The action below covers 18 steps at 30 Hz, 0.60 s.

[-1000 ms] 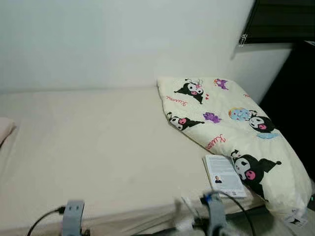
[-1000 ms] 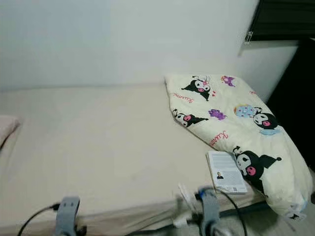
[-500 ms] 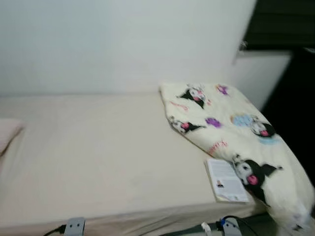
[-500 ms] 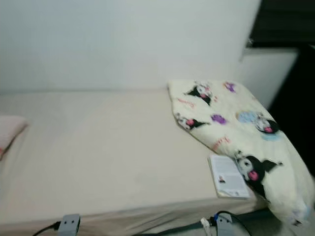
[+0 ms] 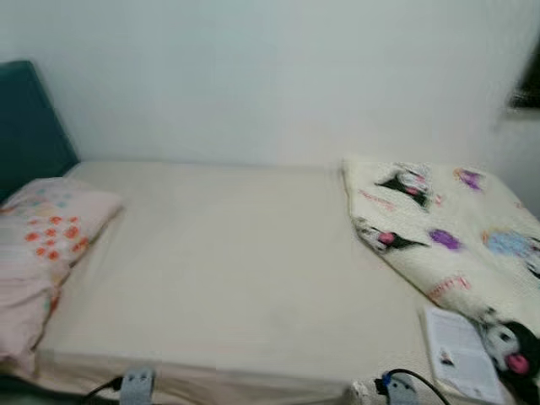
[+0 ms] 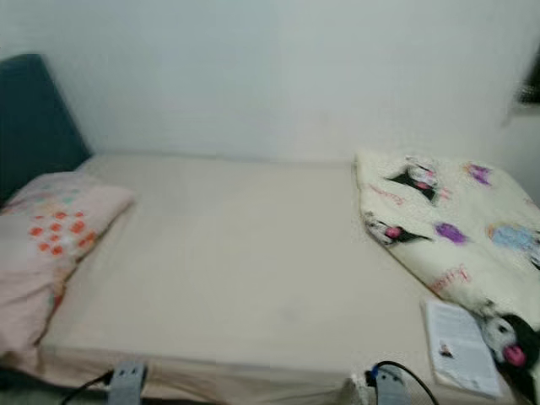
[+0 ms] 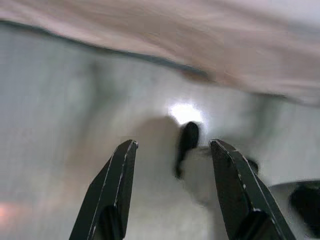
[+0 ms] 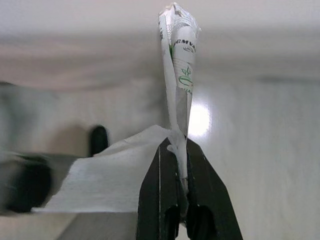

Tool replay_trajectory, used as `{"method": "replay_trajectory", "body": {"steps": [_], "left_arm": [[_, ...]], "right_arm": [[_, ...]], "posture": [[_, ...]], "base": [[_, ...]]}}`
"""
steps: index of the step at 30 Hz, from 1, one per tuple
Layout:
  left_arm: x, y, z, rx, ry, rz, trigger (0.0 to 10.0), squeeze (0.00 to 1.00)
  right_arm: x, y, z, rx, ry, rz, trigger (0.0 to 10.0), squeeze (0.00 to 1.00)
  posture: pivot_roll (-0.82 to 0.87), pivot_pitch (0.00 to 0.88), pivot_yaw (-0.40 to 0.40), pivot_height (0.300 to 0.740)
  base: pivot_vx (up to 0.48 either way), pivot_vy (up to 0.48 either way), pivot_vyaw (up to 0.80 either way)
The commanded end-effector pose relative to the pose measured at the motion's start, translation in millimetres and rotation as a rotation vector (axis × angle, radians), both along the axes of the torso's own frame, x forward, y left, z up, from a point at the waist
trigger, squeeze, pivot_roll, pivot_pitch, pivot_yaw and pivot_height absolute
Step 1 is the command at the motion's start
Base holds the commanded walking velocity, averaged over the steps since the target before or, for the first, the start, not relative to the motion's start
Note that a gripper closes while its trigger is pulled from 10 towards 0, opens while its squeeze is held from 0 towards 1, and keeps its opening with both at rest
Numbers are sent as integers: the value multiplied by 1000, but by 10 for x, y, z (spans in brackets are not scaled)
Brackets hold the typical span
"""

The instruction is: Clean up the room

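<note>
Right claw pinches a crumpled wrapper; left claw hangs spread, holding nothing.

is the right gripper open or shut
Shut: the right gripper has its black fingers pressed together on a crumpled wrapper and a white tissue.

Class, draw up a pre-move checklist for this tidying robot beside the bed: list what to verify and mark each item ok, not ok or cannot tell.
1. Right gripper shut on the crumpled white paper wrapper with green print: ok.
2. Left gripper open, holding nothing: ok.
3. White booklet lies flat on the cream mattress: ok.
4. Cartoon-print quilt tidied: not ok, bunched at one end.
5. Pink floral pillow at the headboard end: ok.
6. Bin location: cannot tell.
</note>
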<state>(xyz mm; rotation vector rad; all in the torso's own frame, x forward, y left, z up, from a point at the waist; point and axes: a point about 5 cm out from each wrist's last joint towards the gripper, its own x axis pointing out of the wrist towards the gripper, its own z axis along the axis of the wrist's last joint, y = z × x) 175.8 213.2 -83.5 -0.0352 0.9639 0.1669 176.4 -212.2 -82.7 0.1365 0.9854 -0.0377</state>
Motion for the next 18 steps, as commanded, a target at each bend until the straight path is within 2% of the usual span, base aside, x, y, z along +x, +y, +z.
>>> {"method": "replay_trajectory", "body": {"steps": [1,12,18], "left_arm": [[-34,-23,-21,5,18,-21,10000,0],[-88,-1,-43,-13,35,8,10000,0],[-162,14,-71,-14,49,24,10000,0]], "right_arm": [[-78,-40,-28,-11,22,-2,10000,0],[-34,-87,1,-25,11,0,10000,0],[82,-92,59,-24,-28,3,10000,0]], "posture": [[-28,0,-35,740],[-29,0,-44,740],[-28,0,-50,740]], "base": [[0,0,800],[0,0,800],[0,0,800]]}}
